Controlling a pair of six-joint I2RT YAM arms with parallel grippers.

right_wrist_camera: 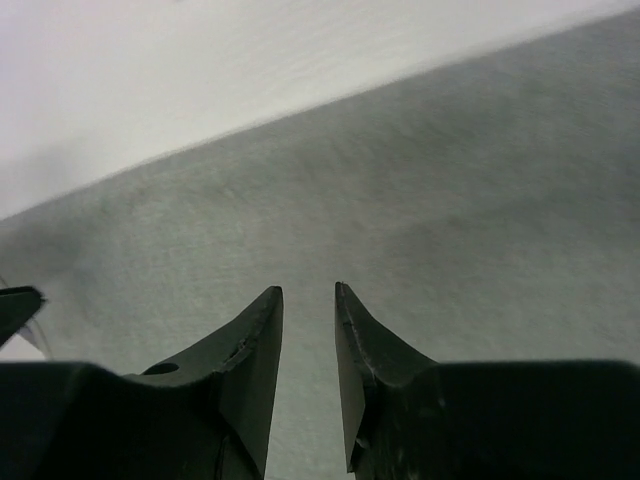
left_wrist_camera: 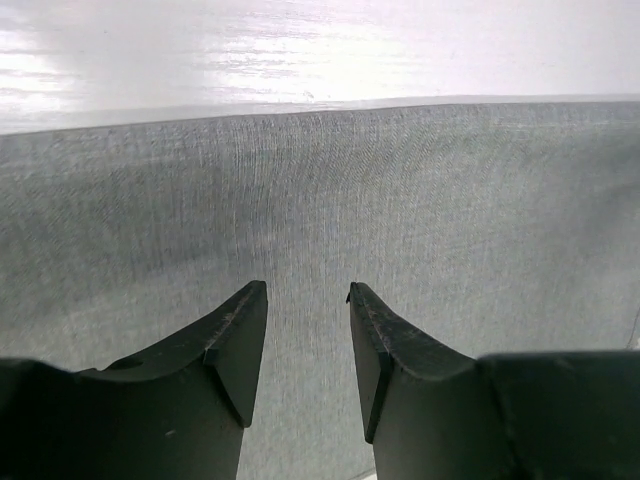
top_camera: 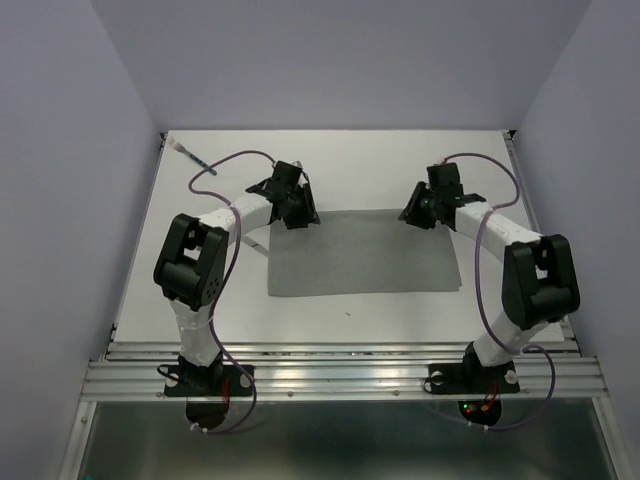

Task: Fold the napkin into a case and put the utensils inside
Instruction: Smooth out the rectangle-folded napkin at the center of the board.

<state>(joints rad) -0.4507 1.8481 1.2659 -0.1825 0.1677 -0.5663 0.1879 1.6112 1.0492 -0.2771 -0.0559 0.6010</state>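
- Plain mid-grey cloth napkin [top_camera: 360,255]: flat on the white table [top_camera: 330,165], centre of the top view. Long axis runs left-right across the frame, and the near edge lies roughly parallel to the table's front edge. Not folded into a case yet.
- Left hand [top_camera: 300,212]: over the napkin's upper-left corner in the top view, hiding that corner. Left wrist cam shows its black fingers [left_wrist_camera: 240,330] parted w/ a moderate gap. Only cloth weave shows through the gap and nothing is gripped.
- Right hand [top_camera: 418,212]: at the napkin's upper-right corner, covering a bit of the far edge. Right wrist cam shows its fingers [right_wrist_camera: 250,350] apart but w/ a narrower gap than the left. Cloth shows beneath and nothing is held.
- Can't tell whether either hand's fingertips touch the cloth.
- Slim utensil w/ dark teal handle and pale end [top_camera: 192,157]: upper-left corner of the table, well apart from the napkin. Long axis is diagonal, w/ the pale end toward upper left and the handle toward lower right. It is too small to tell which type, or whether one piece or two.
- Wrist views: the napkin is cut off by the frame edges. The right one is blurry, w/ a dark sliver at mid-left that is hard to make out.
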